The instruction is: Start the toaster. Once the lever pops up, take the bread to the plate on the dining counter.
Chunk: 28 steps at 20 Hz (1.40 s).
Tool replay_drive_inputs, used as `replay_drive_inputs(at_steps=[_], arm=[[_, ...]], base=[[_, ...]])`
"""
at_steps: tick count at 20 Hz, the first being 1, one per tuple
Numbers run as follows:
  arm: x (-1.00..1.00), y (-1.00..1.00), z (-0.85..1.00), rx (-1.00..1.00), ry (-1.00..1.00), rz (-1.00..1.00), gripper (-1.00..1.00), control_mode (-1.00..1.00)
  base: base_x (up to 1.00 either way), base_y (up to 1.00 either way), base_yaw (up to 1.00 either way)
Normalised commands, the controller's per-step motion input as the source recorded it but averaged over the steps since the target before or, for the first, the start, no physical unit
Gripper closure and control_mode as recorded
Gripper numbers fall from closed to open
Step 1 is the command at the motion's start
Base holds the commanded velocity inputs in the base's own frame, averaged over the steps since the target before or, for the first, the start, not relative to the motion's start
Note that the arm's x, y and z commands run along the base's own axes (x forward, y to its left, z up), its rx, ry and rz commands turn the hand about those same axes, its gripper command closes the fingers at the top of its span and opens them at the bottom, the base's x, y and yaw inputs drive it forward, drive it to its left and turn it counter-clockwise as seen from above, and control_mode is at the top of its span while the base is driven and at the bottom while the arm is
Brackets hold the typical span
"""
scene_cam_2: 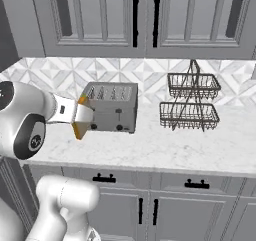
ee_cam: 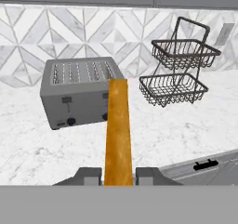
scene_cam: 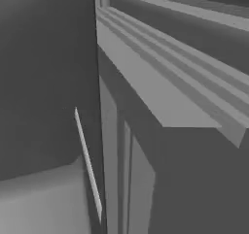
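Looking left to right, your right base view puts the bread (scene_cam_2: 83,116) left of the toaster (scene_cam_2: 111,106); your hand view shows the gripper (ee_cam: 118,175) jaws pinching it edge-on, wire basket rack (ee_cam: 179,65) far right.

The toaster (ee_cam: 80,90) looks like brushed matt metal; the two-tier basket (ee_cam: 177,69) is dark thin wire. The surface (ee_cam: 186,125) appears polished white marble. The bread (ee_cam: 117,130) shows a rough golden crust.
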Motion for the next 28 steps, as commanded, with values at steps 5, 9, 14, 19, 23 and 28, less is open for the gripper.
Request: replay_drive_inputs(at_steps=[5,9,14,19,23,28], arm=[[0.0,0.0,0.0,0.0,0.0,0.0,1.0,1.0],[0.0,0.0,0.0,0.0,0.0,0.0,1.0,1.0],[0.0,0.0,0.0,0.0,0.0,0.0,1.0,1.0],[0.0,0.0,0.0,0.0,0.0,0.0,1.0,1.0],[0.0,0.0,0.0,0.0,0.0,0.0,1.0,1.0],[0.0,0.0,0.0,0.0,0.0,0.0,1.0,1.0]], base=[[-0.06,-0.5,-0.57],[0.03,-0.5,-0.62],[0.03,-0.48,-0.71],[0.06,-0.47,-0.77],[0.03,-0.35,-0.79],[0.0,-0.28,-0.84]])
